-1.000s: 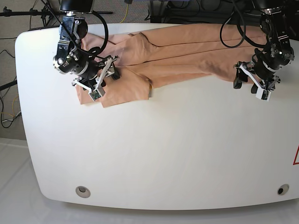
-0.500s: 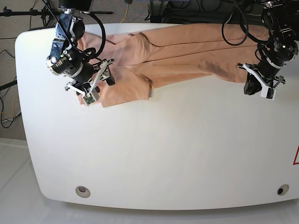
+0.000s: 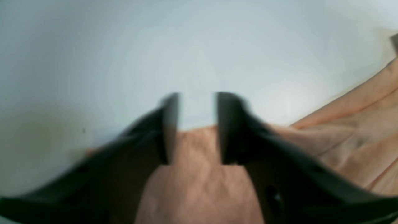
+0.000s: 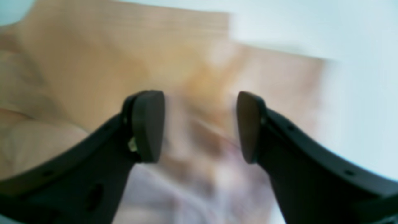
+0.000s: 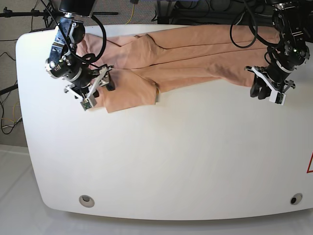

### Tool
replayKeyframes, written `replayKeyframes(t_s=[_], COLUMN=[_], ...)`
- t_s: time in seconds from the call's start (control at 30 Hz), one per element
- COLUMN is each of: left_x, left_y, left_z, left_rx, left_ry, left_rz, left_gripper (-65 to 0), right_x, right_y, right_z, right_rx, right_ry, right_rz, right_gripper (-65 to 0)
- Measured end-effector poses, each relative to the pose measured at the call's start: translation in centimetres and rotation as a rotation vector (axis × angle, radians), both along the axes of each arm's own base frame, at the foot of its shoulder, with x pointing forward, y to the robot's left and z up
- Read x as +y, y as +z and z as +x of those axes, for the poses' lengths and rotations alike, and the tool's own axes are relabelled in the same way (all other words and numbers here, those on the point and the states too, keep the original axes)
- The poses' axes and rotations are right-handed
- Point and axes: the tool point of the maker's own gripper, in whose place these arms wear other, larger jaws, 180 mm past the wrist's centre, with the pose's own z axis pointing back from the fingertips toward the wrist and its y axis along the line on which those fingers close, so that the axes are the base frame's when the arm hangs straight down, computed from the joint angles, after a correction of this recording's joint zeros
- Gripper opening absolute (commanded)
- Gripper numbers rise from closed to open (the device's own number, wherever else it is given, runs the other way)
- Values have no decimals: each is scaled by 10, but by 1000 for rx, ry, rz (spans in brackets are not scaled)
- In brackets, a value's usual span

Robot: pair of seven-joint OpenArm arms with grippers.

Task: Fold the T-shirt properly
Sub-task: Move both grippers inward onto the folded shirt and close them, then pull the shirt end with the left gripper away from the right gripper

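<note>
Salmon T-shirt (image 5: 195,51) under both parted claws

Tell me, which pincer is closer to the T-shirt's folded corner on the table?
Right. The right pincer hangs over the cloth beside the T-shirt corner; the left pincer is at the shirt's opposite end.

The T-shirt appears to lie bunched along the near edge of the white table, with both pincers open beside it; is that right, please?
Not quite: the T-shirt lies bunched along the far edge of the white table, as the base view shows. Both the left pincer and right pincer are open.
</note>
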Motion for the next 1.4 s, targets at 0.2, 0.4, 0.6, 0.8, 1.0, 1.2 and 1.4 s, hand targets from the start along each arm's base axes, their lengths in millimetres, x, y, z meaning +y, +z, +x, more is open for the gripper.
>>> replayKeyframes(t_s=[0.2, 0.4, 0.6, 0.8, 1.0, 1.2, 1.4], left_x=[-2, -8, -10, -6, -5, -7, -6], left_y=[-8, -25, -53, -59, -60, -59, -58], left_z=[-6, -7, -28, -29, -29, -33, -31], left_rx=[30, 52, 147, 134, 131, 136, 141], left_ry=[-10, -14, 3, 31, 36, 31, 22], left_rz=[4, -26, -45, -83, -88, -84, -73], left_gripper=[-347, -650, -650, -650, -650, -650, -646], right_x=[3, 13, 29, 36, 38, 36, 34], right_y=[-12, -18, -25, -29, -30, -32, -29], right_z=[-1, 6, 3, -10, -18, -21, -14], right_rx=[37, 43, 59, 70, 70, 71, 74], right_ry=[8, 38, 60, 73, 62, 42, 47], right_rz=[12, 28, 77, 106, 140, 150, 133], right_gripper=[-305, -518, -646, -650, -650, -641, -597])
